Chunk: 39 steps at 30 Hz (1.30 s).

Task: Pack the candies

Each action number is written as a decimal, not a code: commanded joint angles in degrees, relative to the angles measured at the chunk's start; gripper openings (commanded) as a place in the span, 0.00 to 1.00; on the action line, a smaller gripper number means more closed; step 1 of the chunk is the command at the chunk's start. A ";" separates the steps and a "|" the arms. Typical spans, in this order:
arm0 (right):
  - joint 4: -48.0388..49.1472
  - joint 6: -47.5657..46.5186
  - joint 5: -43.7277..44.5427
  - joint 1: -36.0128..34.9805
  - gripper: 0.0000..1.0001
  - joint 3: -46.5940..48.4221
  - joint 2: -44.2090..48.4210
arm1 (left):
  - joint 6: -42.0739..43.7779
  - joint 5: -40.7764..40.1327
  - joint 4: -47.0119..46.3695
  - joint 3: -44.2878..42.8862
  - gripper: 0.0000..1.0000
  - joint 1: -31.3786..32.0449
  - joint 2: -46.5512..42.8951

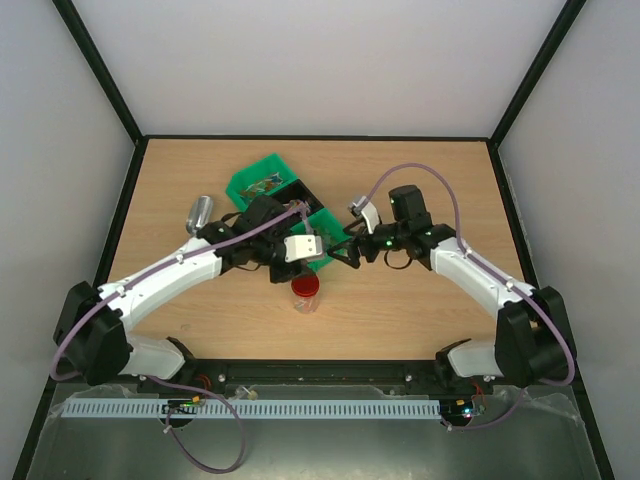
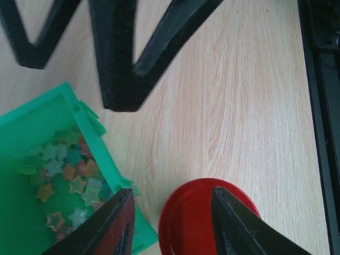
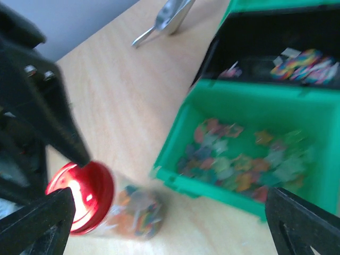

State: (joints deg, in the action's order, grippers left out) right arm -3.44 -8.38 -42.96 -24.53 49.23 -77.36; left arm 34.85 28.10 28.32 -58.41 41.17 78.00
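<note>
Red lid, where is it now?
Top view: table centre, red lid on a jar standing upright, just nearer the bases than the green bin, below the open left gripper.

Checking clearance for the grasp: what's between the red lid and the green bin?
Only a narrow strip of bare table; nothing lies on it. The left wrist view shows it best: red lid and green bin sit close but apart.

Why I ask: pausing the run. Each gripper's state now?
Left gripper: open, holding nothing.
Right gripper: open, holding nothing.
</note>
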 commanded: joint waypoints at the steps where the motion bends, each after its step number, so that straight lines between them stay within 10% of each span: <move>1: 7.70 4.26 10.74 0.28 0.99 3.52 1.86 | 1.65 -0.63 3.11 -1.97 0.41 -0.21 -1.99; 9: 8.59 6.00 2.31 1.16 0.99 2.12 1.23 | 3.16 -1.81 1.17 7.92 0.35 -0.04 -4.47; 17: 29.53 14.16 -2.99 -0.19 0.99 -15.76 2.60 | 4.55 -5.67 0.62 9.58 0.33 0.32 -2.77; 39: 49.45 -3.03 0.75 -12.10 0.99 -29.53 -3.40 | -3.87 3.41 2.96 0.14 0.77 -9.89 -9.33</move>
State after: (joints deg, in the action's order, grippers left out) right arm 40.60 -6.17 -44.12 -33.54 20.95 -79.37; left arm 32.69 28.75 31.24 -58.54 32.62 70.76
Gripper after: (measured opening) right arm 0.987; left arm 0.757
